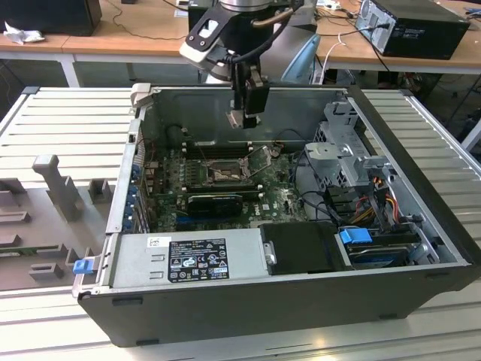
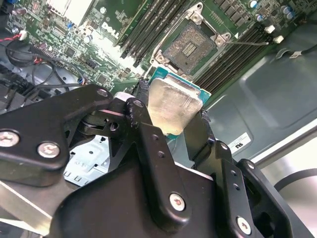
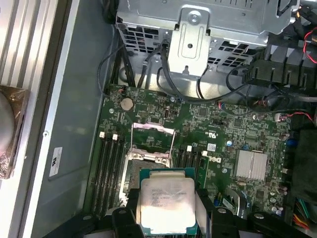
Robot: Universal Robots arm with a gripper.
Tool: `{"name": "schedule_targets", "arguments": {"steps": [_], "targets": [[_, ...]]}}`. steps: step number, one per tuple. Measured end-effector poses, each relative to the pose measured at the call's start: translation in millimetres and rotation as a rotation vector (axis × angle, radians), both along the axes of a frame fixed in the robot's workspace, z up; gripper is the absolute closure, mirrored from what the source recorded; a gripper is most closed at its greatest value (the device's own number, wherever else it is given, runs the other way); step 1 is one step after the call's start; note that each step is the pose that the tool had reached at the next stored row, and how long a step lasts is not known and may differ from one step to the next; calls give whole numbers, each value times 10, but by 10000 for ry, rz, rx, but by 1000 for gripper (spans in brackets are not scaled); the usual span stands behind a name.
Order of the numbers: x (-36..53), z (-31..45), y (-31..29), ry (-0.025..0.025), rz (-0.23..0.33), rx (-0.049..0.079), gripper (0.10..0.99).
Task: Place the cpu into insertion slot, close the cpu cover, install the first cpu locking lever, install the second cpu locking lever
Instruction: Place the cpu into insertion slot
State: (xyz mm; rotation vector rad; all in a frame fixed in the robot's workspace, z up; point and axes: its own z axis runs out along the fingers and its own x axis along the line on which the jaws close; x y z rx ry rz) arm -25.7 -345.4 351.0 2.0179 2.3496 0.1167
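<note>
My gripper (image 1: pixel 243 114) hangs inside the open computer case, shut on the cpu (image 1: pixel 236 119) by two opposite edges. In both wrist views the cpu (image 2: pixel 173 106) (image 3: pixel 166 203) shows its pale silvery top with a green rim, between black fingers (image 2: pixel 142 116). The insertion slot (image 1: pixel 223 174) (image 2: pixel 190 44) lies bare on the green board, below the chip and apart from it. The cpu cover (image 3: pixel 152 143) (image 1: pixel 259 159) stands swung up at one edge of the slot. A thin wire locking lever (image 2: pixel 247 43) sticks out beside the slot.
Long black memory slots (image 2: pixel 148 25) run along both sides of the socket. A finned black card (image 1: pixel 216 201), the power supply (image 1: pixel 192 259), drive cage (image 1: pixel 342 162) and loose cables (image 3: pixel 237 94) crowd the case. The case walls (image 1: pixel 301 101) enclose the board.
</note>
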Motion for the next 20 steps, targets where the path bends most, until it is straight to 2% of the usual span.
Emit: {"name": "schedule_targets", "arguments": {"steps": [3, 10, 13, 15, 20], "targets": [[0, -5, 0, 0, -369, 0, 557], [0, -40, 0, 1, -1635, -2, 557], [-1, -88, 0, 0, -1699, 0, 557], [1, -146, 0, 20, -1700, -2, 557], [1, -176, 0, 20, -1699, -1, 557]]}}
